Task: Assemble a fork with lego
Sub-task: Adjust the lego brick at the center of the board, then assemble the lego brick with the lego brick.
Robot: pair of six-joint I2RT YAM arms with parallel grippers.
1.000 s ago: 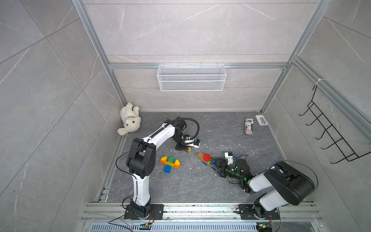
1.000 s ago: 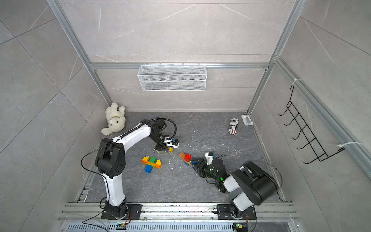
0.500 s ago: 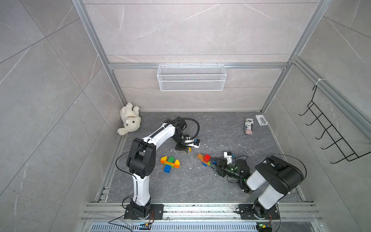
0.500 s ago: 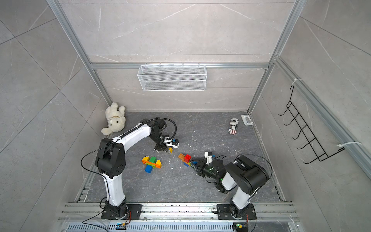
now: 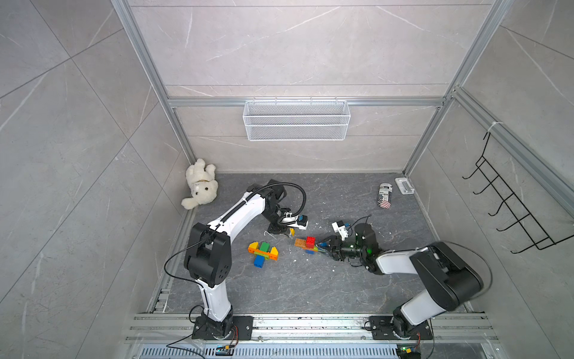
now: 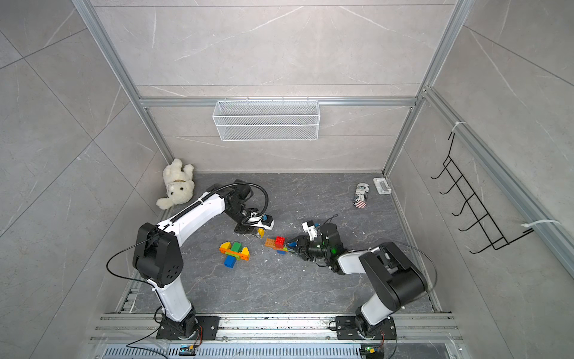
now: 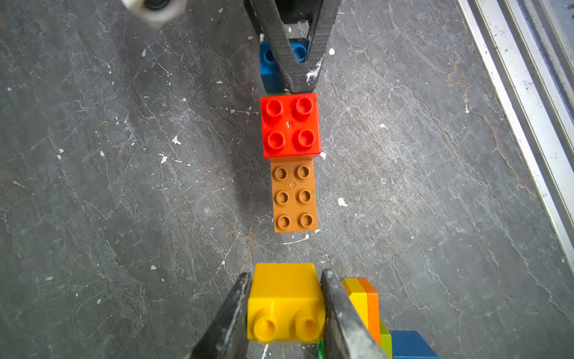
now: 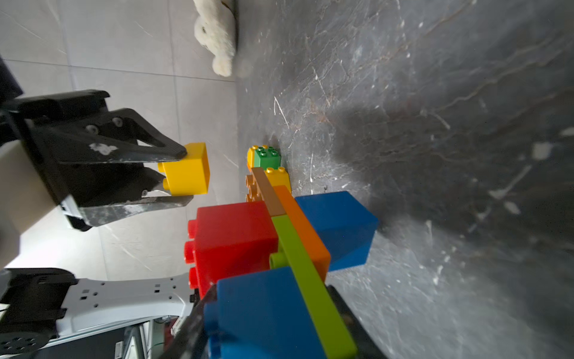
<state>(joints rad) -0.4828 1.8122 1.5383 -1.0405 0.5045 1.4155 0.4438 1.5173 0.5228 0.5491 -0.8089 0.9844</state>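
Observation:
My left gripper (image 7: 285, 310) is shut on a yellow lego brick (image 7: 284, 298), held well above the floor in both top views (image 5: 292, 231) (image 6: 261, 232). Facing it lies a lego strip: a brown plate (image 7: 293, 195), a red brick (image 7: 290, 124) on top, and a blue brick (image 8: 257, 310) with a lime plate (image 8: 310, 279) at the far end. My right gripper (image 8: 270, 326) (image 5: 323, 245) is shut on that blue and lime end. A second lego cluster (image 5: 263, 250) of orange, green, yellow, lime and blue bricks lies on the floor to the left.
A white teddy bear (image 5: 200, 186) lies in the back left corner. A can (image 5: 385, 195) and a small white holder (image 5: 404, 186) sit at the back right. A wire basket (image 5: 296, 124) hangs on the back wall, a black hook rack (image 5: 509, 214) on the right wall.
My right gripper has closed onto the blue end of the strip, and the right arm's elbow has swung. The left arm and its yellow brick have risen a little.

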